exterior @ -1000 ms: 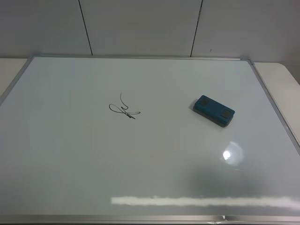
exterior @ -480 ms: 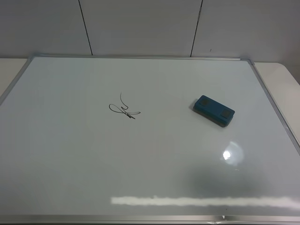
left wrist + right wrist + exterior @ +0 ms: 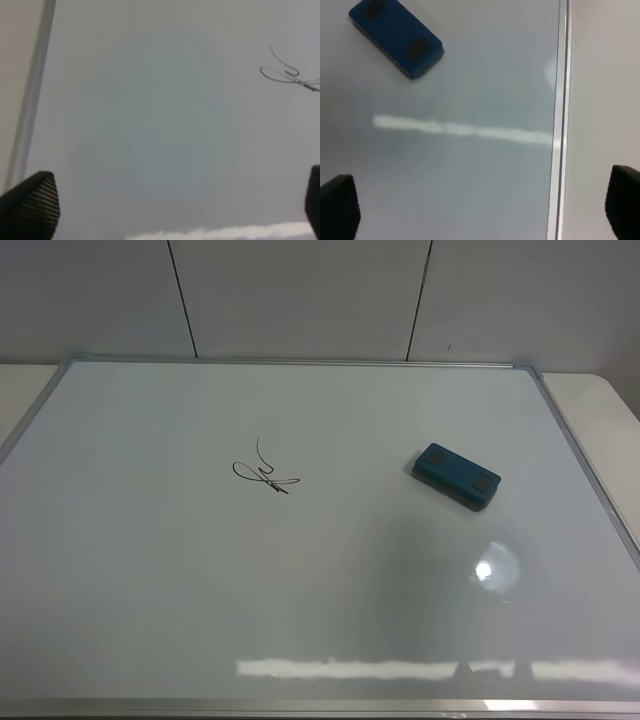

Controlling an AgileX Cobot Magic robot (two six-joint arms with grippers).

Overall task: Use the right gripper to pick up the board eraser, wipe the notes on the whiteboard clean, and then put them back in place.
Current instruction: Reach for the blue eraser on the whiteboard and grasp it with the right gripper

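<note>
Glossy white silver-framed board (image 3: 150, 590). Teal eraser (image 3: 456, 476), two grey square patches on top, lies flat, well apart from black looping scribble (image 3: 264, 474); right gripper (image 3: 482, 210) spread wide

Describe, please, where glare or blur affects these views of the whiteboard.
Exterior high: sharp overall, but a white glare streak and a round highlight sit on the whiteboard, nearer the camera than the board eraser. Left wrist: soft throughout, the notes still plainly visible. Right wrist: a similar streak crosses the board; the eraser looks slightly soft.
</note>
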